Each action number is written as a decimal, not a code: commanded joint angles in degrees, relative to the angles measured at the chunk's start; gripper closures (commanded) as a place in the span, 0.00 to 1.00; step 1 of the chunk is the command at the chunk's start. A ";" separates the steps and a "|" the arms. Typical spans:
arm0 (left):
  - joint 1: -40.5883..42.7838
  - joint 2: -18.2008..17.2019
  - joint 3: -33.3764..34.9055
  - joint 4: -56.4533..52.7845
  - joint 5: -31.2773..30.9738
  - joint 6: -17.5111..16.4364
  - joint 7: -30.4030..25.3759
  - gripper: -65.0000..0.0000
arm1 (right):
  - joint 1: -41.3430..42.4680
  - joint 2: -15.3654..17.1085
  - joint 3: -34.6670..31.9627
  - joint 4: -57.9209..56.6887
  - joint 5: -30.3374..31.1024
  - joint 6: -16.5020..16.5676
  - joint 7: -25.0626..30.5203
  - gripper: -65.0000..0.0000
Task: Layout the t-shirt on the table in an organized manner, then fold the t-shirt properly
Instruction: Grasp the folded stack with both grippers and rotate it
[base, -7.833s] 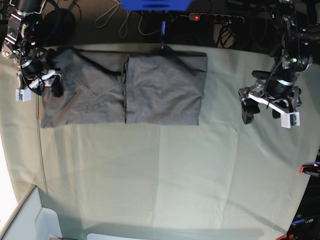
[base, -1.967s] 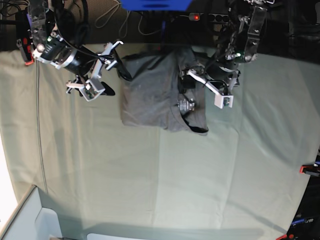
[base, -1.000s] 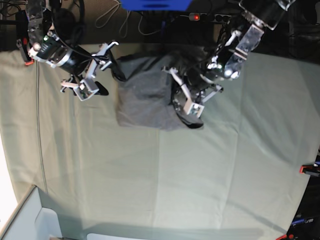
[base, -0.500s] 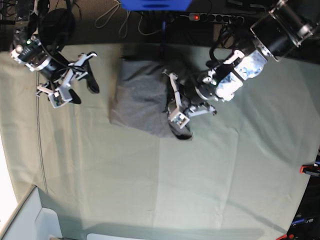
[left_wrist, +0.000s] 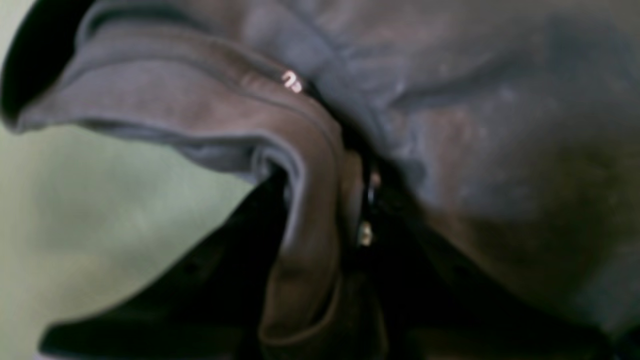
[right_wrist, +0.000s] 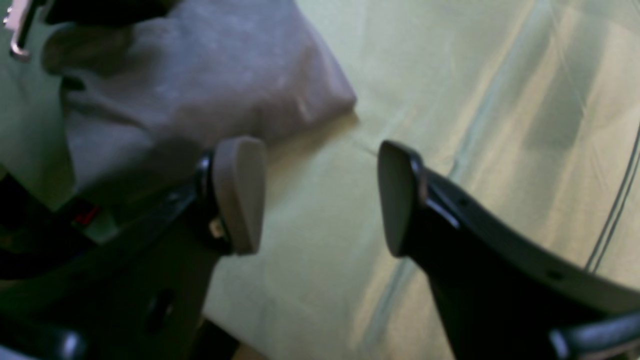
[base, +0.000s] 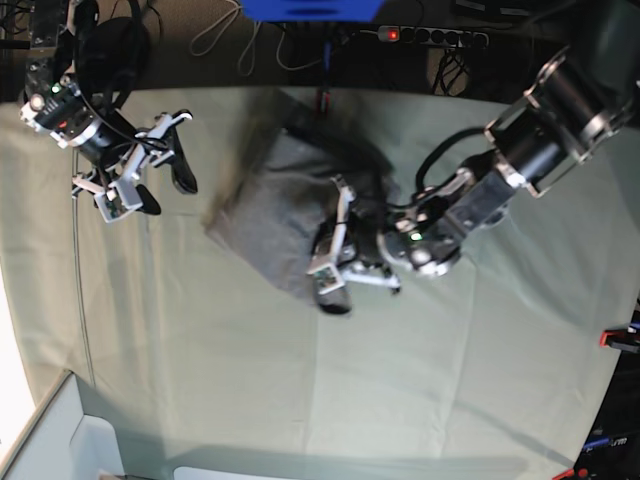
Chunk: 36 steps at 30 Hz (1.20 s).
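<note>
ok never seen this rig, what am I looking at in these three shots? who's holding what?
It is a robot with two arms working over a table covered in pale green cloth. The base view looks down from above; the other two pictures come from cameras mounted on each wrist. A grey t-shirt, folded into a bundle, lies on the table. The left gripper, on the overhead picture's right-hand arm, is pinching the shirt's edge; its own camera shows a fold of grey fabric clamped close to the lens. The right gripper hangs open and empty above the cloth, beside the shirt's corner. Cables and a power strip sit beyond the far edge.
</note>
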 joint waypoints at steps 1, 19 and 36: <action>-1.88 1.79 -0.28 0.06 2.57 -0.65 -1.50 1.00 | 0.91 0.56 0.14 0.87 0.83 0.82 1.42 0.44; -1.79 19.02 -0.63 -9.61 52.16 -14.89 -18.82 1.00 | 2.75 0.56 0.14 0.78 0.83 0.82 1.42 0.44; -2.14 24.12 -0.89 -5.30 66.40 -14.80 -9.68 0.52 | 2.75 0.56 0.23 0.78 0.83 0.82 1.42 0.44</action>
